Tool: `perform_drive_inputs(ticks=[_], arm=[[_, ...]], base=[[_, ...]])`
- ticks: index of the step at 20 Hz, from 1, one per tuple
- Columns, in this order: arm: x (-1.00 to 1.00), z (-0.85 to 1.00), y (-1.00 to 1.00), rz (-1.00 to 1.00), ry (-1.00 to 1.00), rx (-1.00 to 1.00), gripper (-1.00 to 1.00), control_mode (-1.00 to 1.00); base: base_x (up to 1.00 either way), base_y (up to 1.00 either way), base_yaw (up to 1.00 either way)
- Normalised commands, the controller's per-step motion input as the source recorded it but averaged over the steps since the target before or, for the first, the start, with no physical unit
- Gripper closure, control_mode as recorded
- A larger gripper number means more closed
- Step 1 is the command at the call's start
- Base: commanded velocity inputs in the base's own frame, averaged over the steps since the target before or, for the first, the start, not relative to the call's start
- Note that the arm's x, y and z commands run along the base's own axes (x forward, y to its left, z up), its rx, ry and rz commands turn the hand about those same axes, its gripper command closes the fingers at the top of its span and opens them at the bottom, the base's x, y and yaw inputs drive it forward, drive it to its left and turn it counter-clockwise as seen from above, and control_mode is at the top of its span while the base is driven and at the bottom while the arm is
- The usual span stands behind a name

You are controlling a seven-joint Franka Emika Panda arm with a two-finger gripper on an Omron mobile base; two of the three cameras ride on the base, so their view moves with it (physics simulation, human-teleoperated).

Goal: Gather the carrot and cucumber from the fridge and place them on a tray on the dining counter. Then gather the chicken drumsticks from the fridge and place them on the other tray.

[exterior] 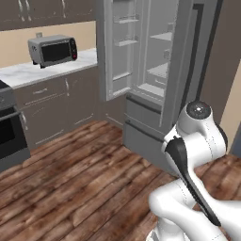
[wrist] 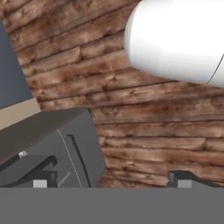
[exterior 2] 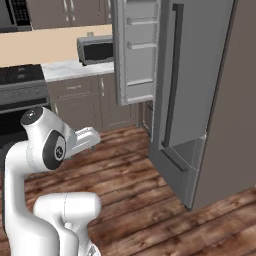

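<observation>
The tall grey fridge (exterior: pixel 155 56) (exterior 2: pixel 192 100) stands ahead with its upper left door (exterior: pixel 115 47) (exterior 2: pixel 134 50) swung open. The shelves that show inside look bare. The carrot, cucumber, chicken drumsticks, both trays and the dining counter are out of view. My arm is folded up close over the base. In the hand view my gripper (wrist: pixel 112 183) points down at the wooden floor (wrist: pixel 144 131), open, with nothing between its fingertips (wrist: pixel 41 181).
A grey toaster oven (exterior: pixel 52 50) (exterior 2: pixel 95 49) sits on the white counter (exterior: pixel 28 73) left of the fridge, with grey cabinets (exterior: pixel 56 108) below. A dark stove (exterior: pixel 7 127) (exterior 2: pixel 22 85) stands at the far left. A grey fridge corner (wrist: pixel 48 144) lies under the hand.
</observation>
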Motion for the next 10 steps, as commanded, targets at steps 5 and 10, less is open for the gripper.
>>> perform_drive_inputs(ticks=[5, 10], arm=[[0.0, 0.0, 0.0, 0.0, 0.0, 0.0, -1.0, 1.0], [0.0, 0.0, 0.0, 0.0, 0.0, 0.0, -1.0, 1.0]], base=[[0.73, 0.11, -0.24], [0.68, 0.25, -0.23]])
